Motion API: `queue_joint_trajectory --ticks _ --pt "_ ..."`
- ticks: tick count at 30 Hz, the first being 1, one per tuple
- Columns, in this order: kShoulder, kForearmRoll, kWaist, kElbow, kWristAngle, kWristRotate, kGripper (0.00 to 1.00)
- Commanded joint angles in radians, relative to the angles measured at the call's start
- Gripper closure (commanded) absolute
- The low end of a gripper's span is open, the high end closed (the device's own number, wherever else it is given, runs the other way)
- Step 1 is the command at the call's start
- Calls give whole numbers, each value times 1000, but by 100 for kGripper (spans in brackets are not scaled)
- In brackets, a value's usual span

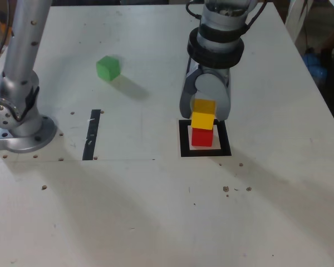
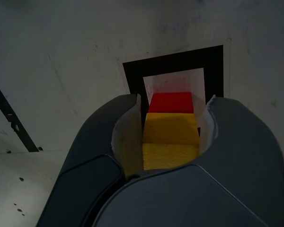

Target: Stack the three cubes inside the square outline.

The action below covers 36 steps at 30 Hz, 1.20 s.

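Claw (image 1: 204, 114), centre frame: clamped on yellow cube (image 1: 202, 120) seated atop red cube (image 1: 201, 137) inside square outline (image 1: 183, 150). Risk: release nudges stack askew. Green cube (image 1: 108, 67) waits upper left on tabletop (image 1: 156, 211).

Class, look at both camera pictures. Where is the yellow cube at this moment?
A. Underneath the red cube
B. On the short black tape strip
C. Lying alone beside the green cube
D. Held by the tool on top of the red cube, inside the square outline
D: the tool is shut on the yellow cube, which sits on the red cube within the square outline.
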Motion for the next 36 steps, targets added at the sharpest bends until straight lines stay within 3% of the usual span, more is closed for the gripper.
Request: queue_joint_trajectory --ticks 1,7,16,28,32,36 --pt "3 -3 2 0 -1 3 69" --pt "5 -6 2 -2 -1 6 57" --pt "21 -12 7 -4 -9 21 25" --pt "13 56 8 -38 21 31 1" --pt "-52 104 14 -39 64 30 1" --pt "-219 162 70 23 129 37 1"
